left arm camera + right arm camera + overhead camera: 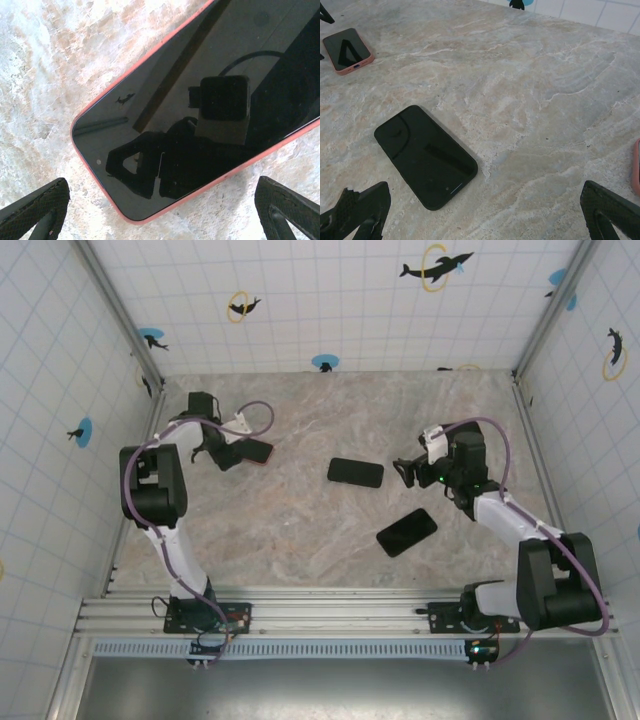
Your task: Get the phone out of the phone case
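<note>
phone [256, 451] lies screen up at about 10 o'clock from the middle of the table [300, 540], still in its pink case [360, 66]. left gripper [230, 454] sits right at its 9 o'clock end, fingers [40, 205] spread wide either side of the phone's corner, clamped on nothing. right gripper [405, 473] is spread wide too and empty, at 3 o'clock of a black phone [355, 472] near the middle. second black phone [406, 531] lies at 5 o'clock of that one, angled.
</note>
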